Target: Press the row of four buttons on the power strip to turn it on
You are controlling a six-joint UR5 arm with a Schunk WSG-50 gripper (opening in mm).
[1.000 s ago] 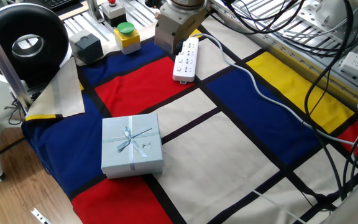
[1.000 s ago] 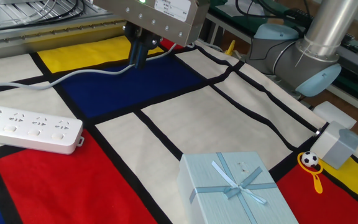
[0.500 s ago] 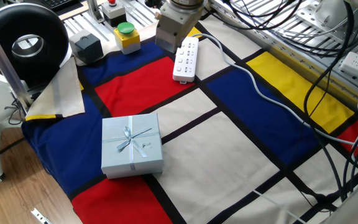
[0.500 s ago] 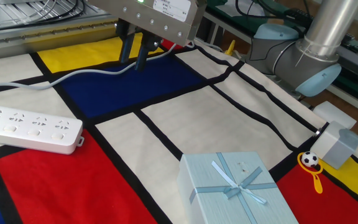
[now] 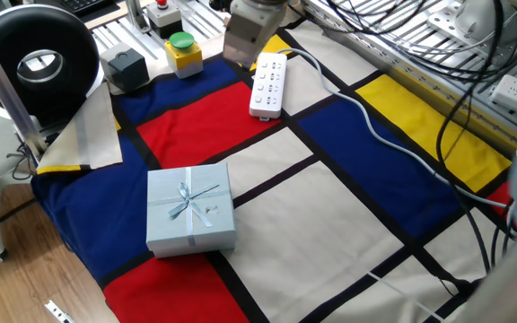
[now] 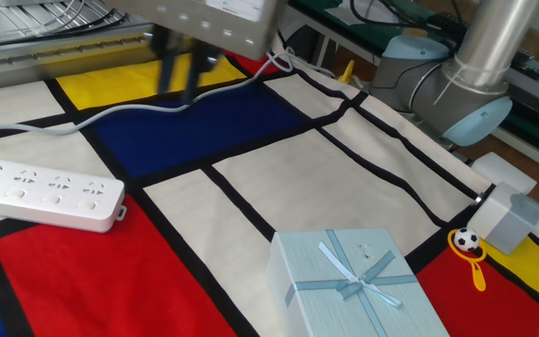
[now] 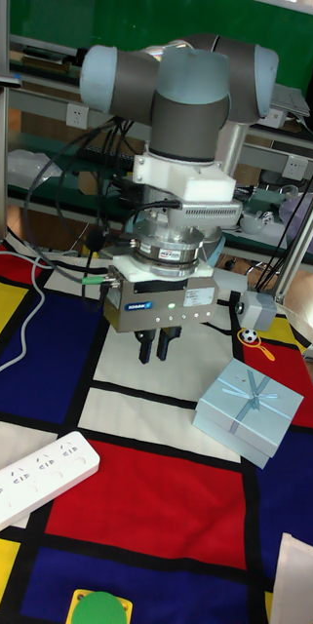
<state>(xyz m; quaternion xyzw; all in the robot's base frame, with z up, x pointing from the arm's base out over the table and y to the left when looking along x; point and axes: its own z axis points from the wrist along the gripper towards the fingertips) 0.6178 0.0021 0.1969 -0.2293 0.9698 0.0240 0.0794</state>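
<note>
The white power strip [image 5: 269, 85] lies on the patchwork cloth at the back, its white cable [image 5: 359, 115] running off to the right. It also shows at the left edge [image 6: 45, 192] and at the lower left [image 7: 34, 480]. The four buttons are small but visible. My gripper [image 7: 156, 347] hangs above the cloth, up and right of the strip and clear of it. A gap shows between its two dark fingers [image 6: 165, 67], so it is open and holds nothing. It is motion-blurred in one fixed view.
A pale blue gift box [image 5: 189, 208] sits on the near side of the cloth. A yellow box with a green button [image 5: 184, 52], a black box [image 5: 124, 67] and a big black round device [image 5: 39, 58] stand at the back left. Cables hang at the right.
The fingers, shut a second ago, have parted. The gripper has shifted left in the other fixed view and now shows motion blur. The strip has not moved.
</note>
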